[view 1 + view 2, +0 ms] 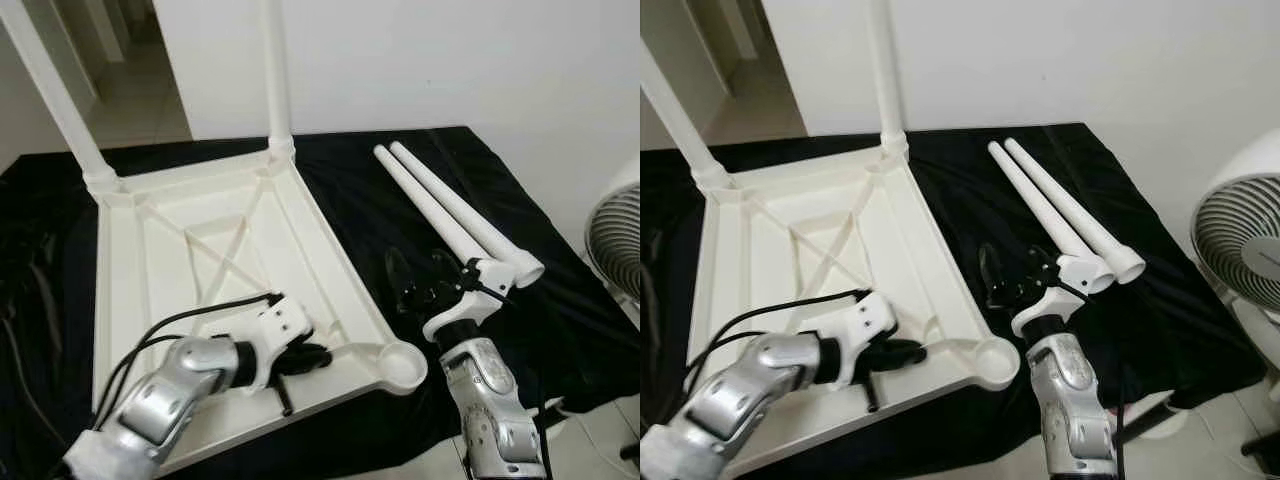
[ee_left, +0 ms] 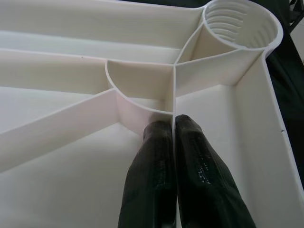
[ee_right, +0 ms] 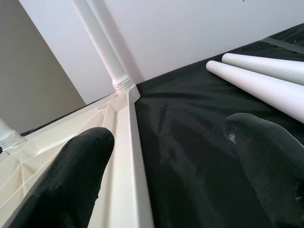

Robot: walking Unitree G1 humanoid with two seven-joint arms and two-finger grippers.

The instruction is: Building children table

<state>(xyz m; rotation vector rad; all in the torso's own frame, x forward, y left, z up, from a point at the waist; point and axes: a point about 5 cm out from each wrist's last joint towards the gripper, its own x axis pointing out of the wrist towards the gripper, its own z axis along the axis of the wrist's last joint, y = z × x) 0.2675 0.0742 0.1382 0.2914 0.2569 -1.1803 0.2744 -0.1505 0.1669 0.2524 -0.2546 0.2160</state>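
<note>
A white plastic tabletop [image 1: 120, 300] lies upside down on a black cloth. Two white legs stand screwed into its far corners, one [image 1: 275, 70] on the right and one [image 1: 55, 95] on the left. The near right corner socket [image 1: 402, 365] is empty and threaded inside [image 2: 240, 26]. Two loose white legs [image 1: 440, 205] lie side by side on the cloth to the right. My left gripper [image 1: 305, 357] is inside the tabletop near that socket, its fingers [image 2: 194, 156] shut on a thin rib. My right gripper [image 1: 420, 280] hovers open over the cloth between the tabletop's edge and the loose legs.
The black cloth [image 1: 560, 330] covers the work surface and drops off at the near right. A white fan [image 1: 1240, 250] stands close on the right. A white wall rises behind, with an open doorway [image 1: 130, 60] at the far left.
</note>
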